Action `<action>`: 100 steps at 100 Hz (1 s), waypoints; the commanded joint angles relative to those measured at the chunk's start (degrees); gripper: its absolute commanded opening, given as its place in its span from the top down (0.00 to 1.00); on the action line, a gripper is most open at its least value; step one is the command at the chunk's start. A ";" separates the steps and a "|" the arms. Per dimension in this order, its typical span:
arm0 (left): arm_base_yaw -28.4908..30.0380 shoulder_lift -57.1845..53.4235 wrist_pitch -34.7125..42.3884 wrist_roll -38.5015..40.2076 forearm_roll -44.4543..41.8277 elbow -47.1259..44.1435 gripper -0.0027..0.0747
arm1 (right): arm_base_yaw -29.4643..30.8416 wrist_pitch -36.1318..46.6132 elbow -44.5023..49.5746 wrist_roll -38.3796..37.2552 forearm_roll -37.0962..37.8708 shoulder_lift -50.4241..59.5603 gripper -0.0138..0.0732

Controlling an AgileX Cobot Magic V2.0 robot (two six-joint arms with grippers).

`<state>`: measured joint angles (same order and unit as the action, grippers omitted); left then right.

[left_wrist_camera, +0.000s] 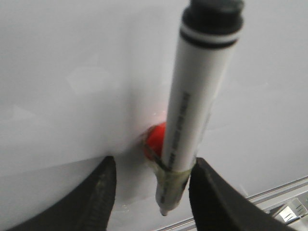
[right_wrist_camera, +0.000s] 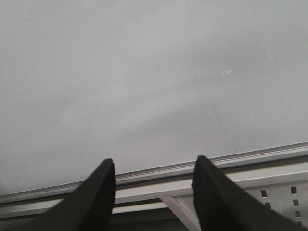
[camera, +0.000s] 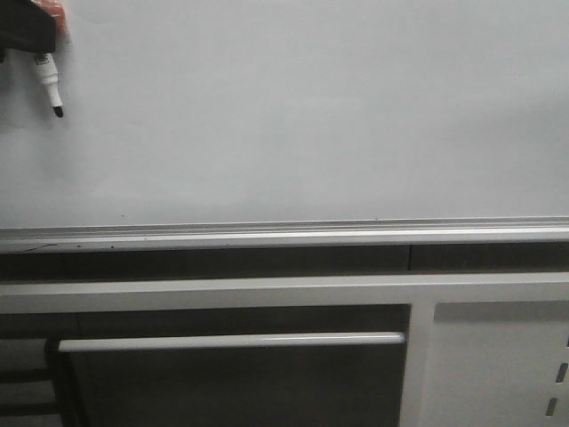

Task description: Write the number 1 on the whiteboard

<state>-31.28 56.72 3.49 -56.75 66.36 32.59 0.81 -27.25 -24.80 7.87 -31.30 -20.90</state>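
Left fingers (left_wrist_camera: 101, 192) beside a taped marker (left_wrist_camera: 192, 120), hidden in front view.

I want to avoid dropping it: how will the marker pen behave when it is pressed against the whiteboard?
The marker pen looks like a stiff, smooth plastic tube, so it probably will not bend. It seems taped to the left hand, which should limit slipping. The glossy whiteboard may let the tip slide easily.

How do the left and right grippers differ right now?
The left gripper has a white marker between its fingers, taped on beside something red; the right gripper has nothing between its fingers. The left gripper shows at the top left corner of the front view, its marker tip near the whiteboard; the right gripper is out of that view. Both have dark fingers and face the whiteboard, which shows no stroke.
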 commanded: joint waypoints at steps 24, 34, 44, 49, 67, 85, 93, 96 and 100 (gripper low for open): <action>-4.66 -0.17 9.93 0.50 0.12 1.60 0.63 | 0.32 4.33 -2.06 0.52 -0.93 -0.82 0.46; -4.76 -0.17 10.88 0.50 0.12 1.60 0.63 | 0.32 4.33 -2.06 0.52 -0.93 -0.82 0.46; -4.76 -0.05 10.88 0.50 0.12 1.60 0.63 | 0.32 4.33 -2.06 0.52 -0.93 -0.82 0.46; -4.76 0.36 10.88 0.50 0.12 1.60 0.63 | 0.32 4.33 -2.06 0.52 -0.93 -0.82 0.46; -4.76 1.87 11.00 0.72 0.12 2.13 0.63 | 0.32 4.33 -2.06 0.52 -0.93 -0.82 0.46; -4.76 1.87 12.20 0.72 0.12 3.65 0.69 | 0.32 4.33 -2.06 0.52 -0.93 -0.82 0.46; -4.76 1.87 12.07 0.72 0.12 3.65 0.81 | 0.32 4.33 -2.06 0.52 -0.93 -0.82 0.46; -4.76 1.87 12.06 0.72 0.12 3.65 0.86 | 0.32 4.33 -2.06 0.52 -0.93 -0.82 0.46; -4.76 1.87 12.06 0.72 0.12 3.65 0.93 | 0.32 4.33 -2.06 0.52 -0.93 -0.82 0.46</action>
<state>-36.09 58.97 10.69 -56.52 67.44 33.55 0.81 -27.17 -24.80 8.01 -31.30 -20.90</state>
